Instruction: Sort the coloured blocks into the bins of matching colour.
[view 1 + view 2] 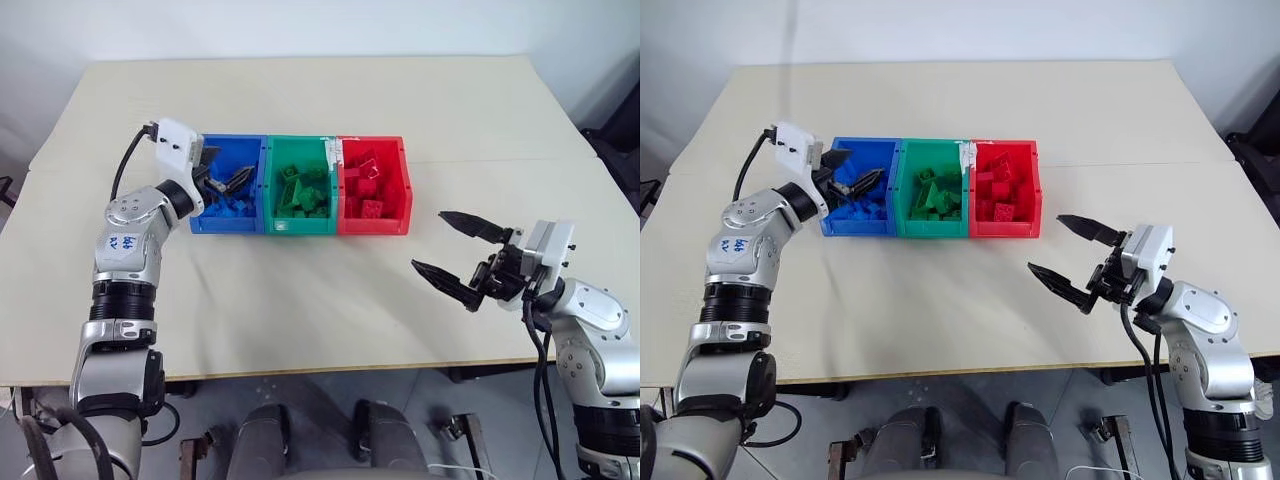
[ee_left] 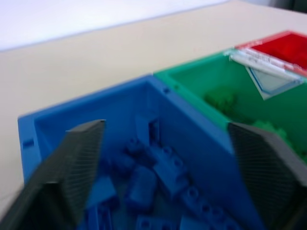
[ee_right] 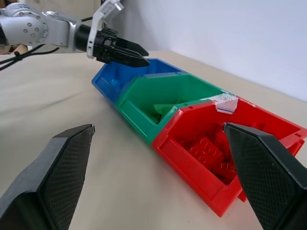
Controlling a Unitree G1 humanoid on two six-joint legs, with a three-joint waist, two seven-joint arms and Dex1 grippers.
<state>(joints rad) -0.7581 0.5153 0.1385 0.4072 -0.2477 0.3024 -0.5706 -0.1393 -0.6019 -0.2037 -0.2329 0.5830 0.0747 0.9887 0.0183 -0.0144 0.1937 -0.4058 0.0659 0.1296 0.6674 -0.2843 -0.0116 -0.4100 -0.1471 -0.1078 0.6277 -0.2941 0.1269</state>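
Three joined bins stand mid-table: blue bin (image 1: 228, 226), green bin (image 1: 300, 227), red bin (image 1: 372, 227). Blue blocks (image 2: 158, 177) lie in the blue bin, green blocks (image 1: 300, 195) in the green one and red blocks (image 3: 206, 148) in the red one. My left gripper (image 1: 225, 168) hangs over the blue bin, pointing level toward the green one, open with nothing between its fingers (image 2: 81, 163). My right gripper (image 1: 428, 240) hovers above bare table in front of and to the right of the red bin. It is open and empty.
The beige table (image 1: 300, 300) stretches wide around the bins, with its front edge close to me. A white taped label (image 1: 331, 150) sits on the rim between the green and red bins. A dark object (image 1: 622, 150) stands past the table's right edge.
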